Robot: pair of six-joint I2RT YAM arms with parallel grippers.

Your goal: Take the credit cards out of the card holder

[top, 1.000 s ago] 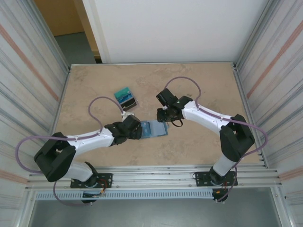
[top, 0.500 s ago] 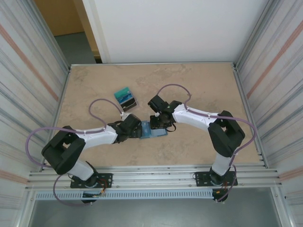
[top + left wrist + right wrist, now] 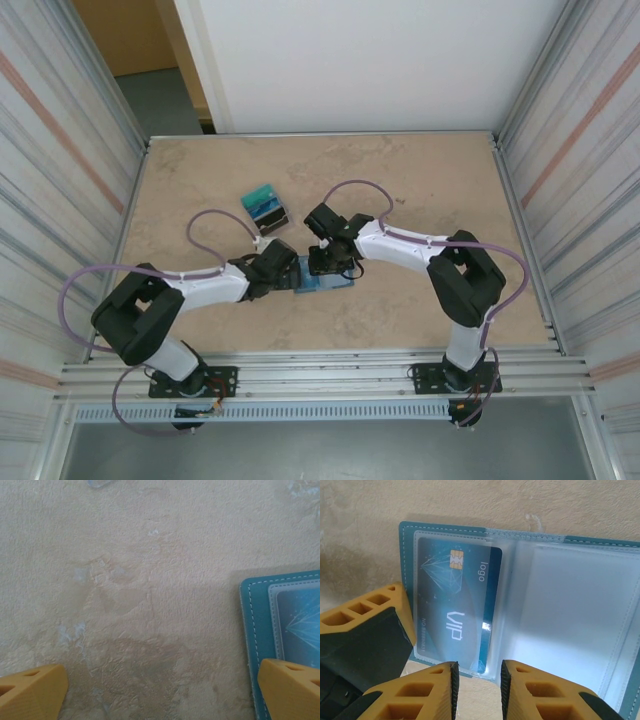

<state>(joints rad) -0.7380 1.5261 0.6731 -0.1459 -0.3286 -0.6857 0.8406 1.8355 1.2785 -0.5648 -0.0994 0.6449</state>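
CHANGE: right claw (image 3: 479, 674) shifts left over card holder (image 3: 325, 279), frame centre | STATE: jaws narrowed astride credit card (image 3: 452, 615) edge, nothing pinched; left claw (image 3: 160, 695) released wide beside holder | MEANING: 1 card pull likely next

card holder (image 3: 254, 640): cut by right edge | credit card (image 3: 452, 615): bottom partly behind right gripper (image 3: 479, 690)

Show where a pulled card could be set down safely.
Free: the wide bare table between the right arm and the back wall, and the far-left corner behind the card pile. Crowded: the middle, left gripper and right gripper at the card holder.
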